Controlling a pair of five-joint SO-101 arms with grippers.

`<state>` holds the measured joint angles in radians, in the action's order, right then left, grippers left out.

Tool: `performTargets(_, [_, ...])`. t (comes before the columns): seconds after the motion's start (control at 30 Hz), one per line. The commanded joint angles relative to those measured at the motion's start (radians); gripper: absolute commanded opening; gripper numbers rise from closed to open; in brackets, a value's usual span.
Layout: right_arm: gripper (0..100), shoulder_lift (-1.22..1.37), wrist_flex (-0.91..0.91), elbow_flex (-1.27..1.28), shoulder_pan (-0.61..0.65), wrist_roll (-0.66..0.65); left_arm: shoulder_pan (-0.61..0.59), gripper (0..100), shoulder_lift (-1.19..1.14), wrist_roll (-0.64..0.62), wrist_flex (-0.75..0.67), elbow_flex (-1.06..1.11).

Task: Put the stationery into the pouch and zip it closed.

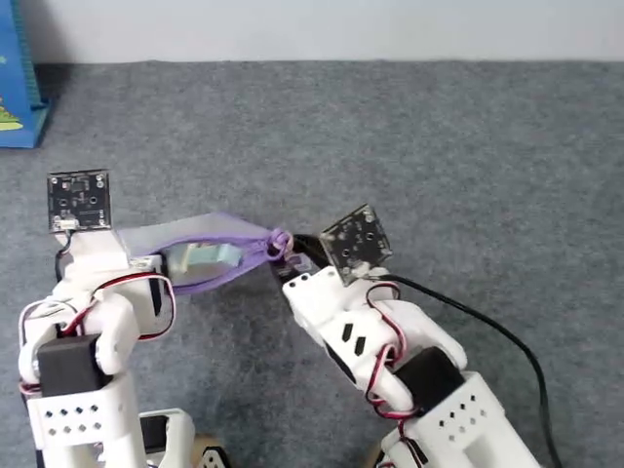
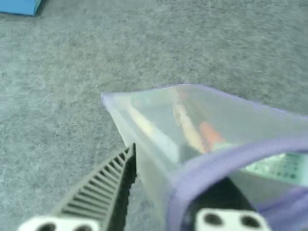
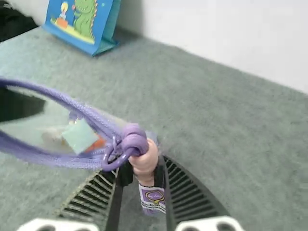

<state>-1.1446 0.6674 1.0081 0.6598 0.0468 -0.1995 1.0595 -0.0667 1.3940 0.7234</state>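
Note:
A see-through pouch (image 1: 200, 255) with purple zip edging hangs lifted between my two arms over the grey felt. My left gripper (image 1: 146, 265) is open at its left end; in the left wrist view the pouch wall (image 2: 192, 125) runs between the fingers (image 2: 103, 185). Inside lie stationery pieces: a yellowish pen (image 2: 142, 124), an orange-tipped one (image 2: 202, 132) and a pale green block (image 3: 79, 136). My right gripper (image 3: 142, 175) is shut on the pink zipper pull (image 3: 143, 161) with its purple knot, at the pouch's right end (image 1: 281, 242). The two zip edges (image 3: 72, 108) stand apart.
A blue box with a dinosaur picture (image 3: 84, 21) stands at the far left by the white wall (image 1: 18, 93). A black cable (image 1: 492, 330) trails along the right arm. Bare grey felt (image 1: 439, 146) stretches behind and to the right.

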Motion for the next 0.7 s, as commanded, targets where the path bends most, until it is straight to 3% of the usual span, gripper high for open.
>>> performTargets(0.0, [0.8, -0.056, -0.004, -0.017, -0.031, -0.006, 0.043, 28, 0.02, -0.012, 0.003, -0.107])
performTargets(0.13, [0.8, -0.091, -0.005, -0.017, -0.065, -0.005, 0.083, 28, 0.02, -0.009, 0.02, -0.191])
performTargets(0.43, [0.8, -0.124, -0.094, -0.018, -0.068, -0.011, 0.282, 28, 0.02, 0.072, 0.224, -0.418])
performTargets(0.67, [0.8, -0.131, -0.13, -0.025, -0.07, -0.012, 0.292, 28, 0.02, 0.173, 0.308, -0.521])
